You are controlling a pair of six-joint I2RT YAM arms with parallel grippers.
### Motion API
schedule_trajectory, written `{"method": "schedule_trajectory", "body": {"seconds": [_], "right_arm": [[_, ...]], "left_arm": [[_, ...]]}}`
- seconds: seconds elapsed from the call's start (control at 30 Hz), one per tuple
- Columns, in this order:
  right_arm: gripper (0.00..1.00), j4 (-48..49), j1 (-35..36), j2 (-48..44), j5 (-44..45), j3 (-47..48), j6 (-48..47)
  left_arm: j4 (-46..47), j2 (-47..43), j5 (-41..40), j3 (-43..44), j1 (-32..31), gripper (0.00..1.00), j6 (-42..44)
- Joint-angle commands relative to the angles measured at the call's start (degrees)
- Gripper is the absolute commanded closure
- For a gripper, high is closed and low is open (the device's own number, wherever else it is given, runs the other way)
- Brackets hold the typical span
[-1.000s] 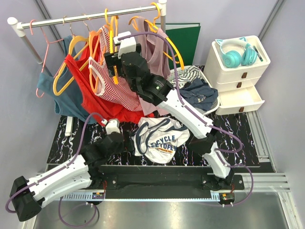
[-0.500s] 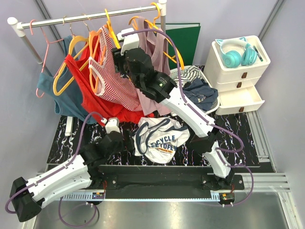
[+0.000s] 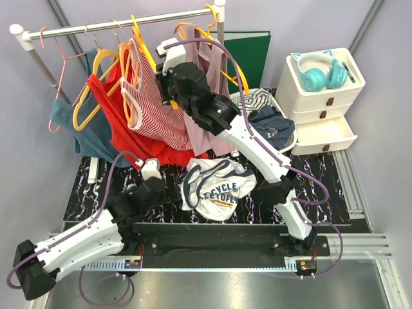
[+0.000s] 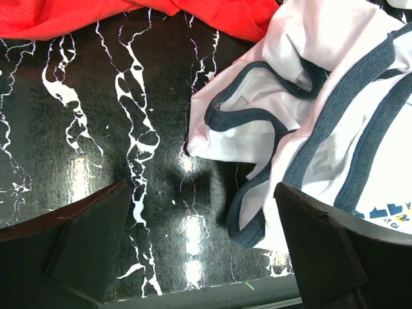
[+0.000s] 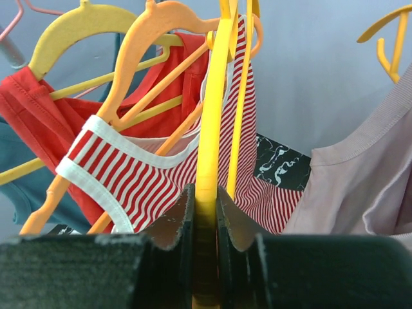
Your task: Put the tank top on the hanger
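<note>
Left end effector (image 4: 203, 225) gapes, seemingly just over the worktop (image 4: 96, 129), tank top (image 4: 335, 77) at 2 o'clock; right end effector (image 5: 205, 215) clamps the hanger (image 5: 210, 129).

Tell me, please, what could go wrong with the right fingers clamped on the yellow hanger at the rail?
1. The hanger hangs tight against the striped top; lifting it may drag that garment off the rail.
2. The right fingers pinch only its thin edge, so it may twist or slip.
</note>
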Motion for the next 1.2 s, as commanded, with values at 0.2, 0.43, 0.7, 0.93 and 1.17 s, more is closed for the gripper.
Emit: {"method": "schedule_trajectory", "body": {"seconds": [0.2,0.43,0.7,0.93,1.17], "right_arm": [[1.0,3.88,-0.07,-2.55,-0.15,5.14,-4.32],[1.0,5.56,-0.07,-5.8,1.7,2.96,-5.56],[1.0,7.41,0.11,-14.5,2.84,-6.01,-4.68],[1.0,7.05,0.64,-28.11,6.0,-27.14,-2.22],[1.0,3.2,1.08,-49.27,8.47,-52.41,5.85]], "left_arm": [[3.17,1.0,-2.4,3.9,0.28,0.01,1.4],[4.31,2.93,-1.96,5.13,0.45,0.01,2.64],[6.07,6.19,-0.73,6.8,0.54,0.01,3.78],[8.79,9.96,1.29,7.15,1.68,0.01,3.95],[15.81,14.71,7.79,7.5,2.74,0.01,5.18]]}}
